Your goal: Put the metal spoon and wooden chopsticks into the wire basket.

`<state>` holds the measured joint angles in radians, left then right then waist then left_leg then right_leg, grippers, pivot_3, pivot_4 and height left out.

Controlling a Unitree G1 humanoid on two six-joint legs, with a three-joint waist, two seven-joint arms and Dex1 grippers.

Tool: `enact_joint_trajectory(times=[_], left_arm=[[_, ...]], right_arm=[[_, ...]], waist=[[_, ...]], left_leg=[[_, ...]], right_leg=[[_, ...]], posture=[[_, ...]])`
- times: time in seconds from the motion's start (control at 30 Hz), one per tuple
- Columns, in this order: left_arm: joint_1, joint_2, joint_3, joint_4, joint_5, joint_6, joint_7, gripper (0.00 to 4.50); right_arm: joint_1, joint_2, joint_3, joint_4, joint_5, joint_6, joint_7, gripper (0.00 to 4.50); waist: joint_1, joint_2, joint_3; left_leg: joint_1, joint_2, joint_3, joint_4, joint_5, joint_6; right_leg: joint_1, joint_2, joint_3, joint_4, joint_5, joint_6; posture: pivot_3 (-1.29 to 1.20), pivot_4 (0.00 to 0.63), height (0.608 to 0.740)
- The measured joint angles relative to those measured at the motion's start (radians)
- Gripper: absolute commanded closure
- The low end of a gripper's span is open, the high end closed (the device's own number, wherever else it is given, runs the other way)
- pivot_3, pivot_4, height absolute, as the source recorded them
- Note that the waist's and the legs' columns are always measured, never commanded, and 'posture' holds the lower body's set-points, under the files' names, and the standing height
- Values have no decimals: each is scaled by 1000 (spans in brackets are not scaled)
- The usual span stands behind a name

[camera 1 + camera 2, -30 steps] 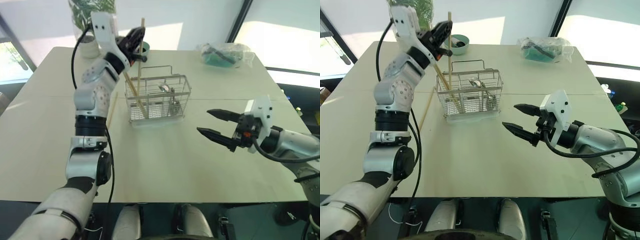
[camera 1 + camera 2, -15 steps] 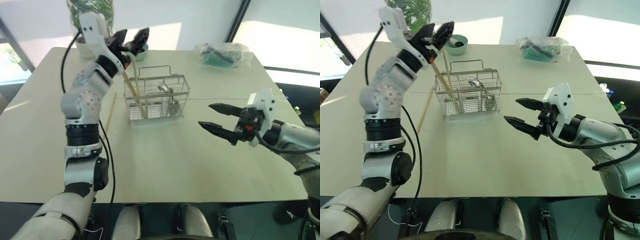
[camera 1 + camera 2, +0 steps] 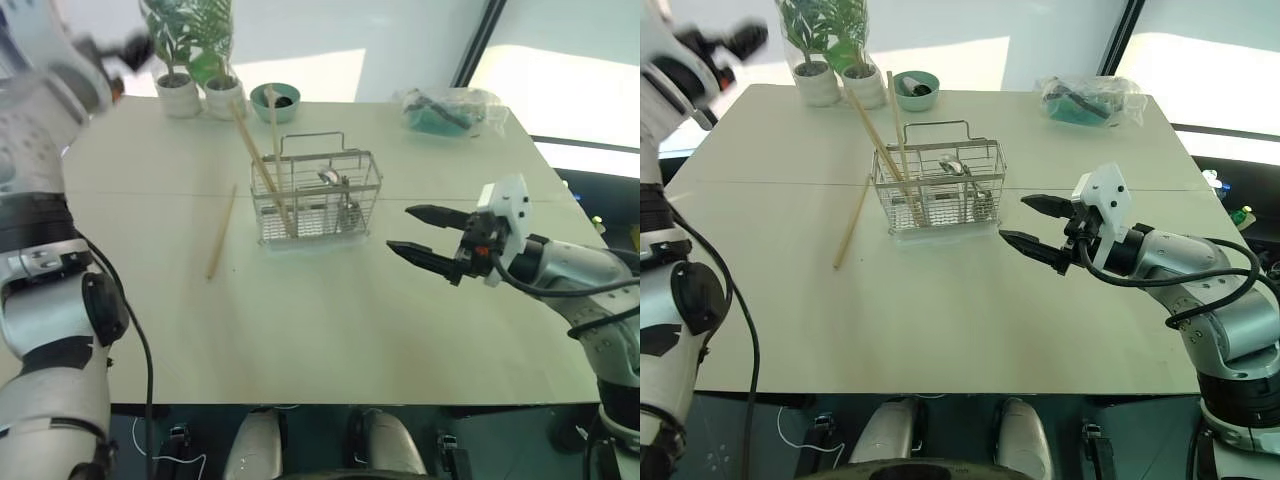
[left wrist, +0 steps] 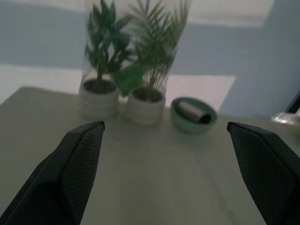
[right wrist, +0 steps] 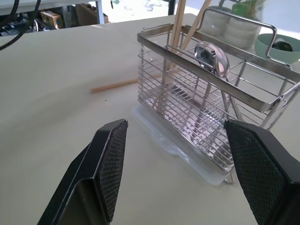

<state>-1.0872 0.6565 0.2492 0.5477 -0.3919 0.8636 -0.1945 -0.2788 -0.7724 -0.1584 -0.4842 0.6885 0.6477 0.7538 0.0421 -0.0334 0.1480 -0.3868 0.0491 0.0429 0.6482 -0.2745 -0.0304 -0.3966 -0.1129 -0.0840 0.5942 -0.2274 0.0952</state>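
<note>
The wire basket (image 3: 315, 200) stands mid-table on a clear tray. The metal spoon (image 5: 211, 56) is upright inside it, bowl end up. Two wooden chopsticks (image 3: 258, 160) lean in the basket's left end, their tops sticking out above the rim. A third chopstick (image 3: 222, 230) lies flat on the table left of the basket. My left gripper (image 4: 165, 125) is open and empty, raised far off to the left (image 3: 735, 40), facing the potted plants. My right gripper (image 3: 425, 232) hovers open and empty just right of the basket, pointing at it.
Two potted plants (image 3: 195, 60) and a small teal bowl (image 3: 275, 98) stand at the table's far edge behind the basket. A crumpled plastic bag (image 3: 450, 108) lies at the far right. Bare tabletop (image 3: 300, 320) stretches in front of the basket.
My left gripper opened and let go of the chopstick, which now leans in the basket. The left arm then swung away to the left. The right gripper has hardly moved.
</note>
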Motion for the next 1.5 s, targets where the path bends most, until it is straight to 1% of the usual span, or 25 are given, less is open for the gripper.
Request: enact_joint_trajectory(times=[0.1,0.2,0.4,0.53,0.73,0.87,0.97,1.13,1.17,1.2,1.5], left_arm=[[44,-61,-70,75,52,2,-21,74],[55,-126,-90,182,89,-30,-22,74],[1,-209,-121,421,165,-112,-24,74],[-67,-227,-147,553,213,-147,-69,74],[-122,-238,-178,642,277,-152,-112,74],[-152,-245,-178,679,298,-132,-120,74],[-164,-248,-161,700,301,-131,-97,865],[-165,-246,-118,711,301,-126,-62,3463],[-165,-246,-116,712,301,-126,-59,4040],[-165,-246,-111,713,301,-125,-56,4460],[-165,-240,-61,713,293,-113,-33,4460]], right_arm=[[-4,3,6,2,-5,0,1,1087],[-4,6,18,4,-9,0,1,1087],[-6,9,20,4,-11,0,-4,1087],[15,9,16,-12,-10,0,-16,1087],[71,9,15,-49,-7,0,-18,1087],[75,9,12,-57,-7,0,-19,1087],[74,9,8,-58,-5,1,-22,1087],[73,9,3,-58,2,2,-23,1087],[73,9,3,-58,2,2,-23,1087],[73,9,3,-58,2,2,-23,1087],[73,9,3,-58,2,2,-22,1087]], waist=[[-3,0,0],[-4,-1,0],[-4,-1,0],[-3,-1,0],[-3,0,0],[-3,0,-1],[-3,0,-1],[-1,1,-1],[-1,1,-1],[-1,1,-1],[-4,1,-1]], left_leg=[[-3,0,0,0,0,0],[-3,0,1,-1,0,0],[-3,0,1,-1,0,0],[-3,0,1,0,0,0],[-3,0,1,0,0,0],[-2,0,1,0,0,0],[-2,0,1,0,0,0],[-2,0,1,0,0,0],[-2,0,1,0,0,0],[-2,-1,1,0,0,0],[-2,0,1,0,0,0]], right_leg=[[-1,0,0,1,0,0],[-3,0,0,1,0,0],[-4,0,0,1,0,0],[-4,0,0,0,0,0],[-3,0,0,0,0,0],[-3,0,0,1,0,0],[-3,-1,0,0,0,0],[-3,-1,0,1,0,0],[-3,-1,0,1,0,0],[-3,-1,0,1,0,0],[-3,-1,0,1,0,0]], posture=[[0,150,717],[0,150,717],[0,150,717],[0,150,717],[0,150,717],[0,150,717],[0,150,717],[0,150,717],[0,150,717],[0,150,717],[0,150,717]])
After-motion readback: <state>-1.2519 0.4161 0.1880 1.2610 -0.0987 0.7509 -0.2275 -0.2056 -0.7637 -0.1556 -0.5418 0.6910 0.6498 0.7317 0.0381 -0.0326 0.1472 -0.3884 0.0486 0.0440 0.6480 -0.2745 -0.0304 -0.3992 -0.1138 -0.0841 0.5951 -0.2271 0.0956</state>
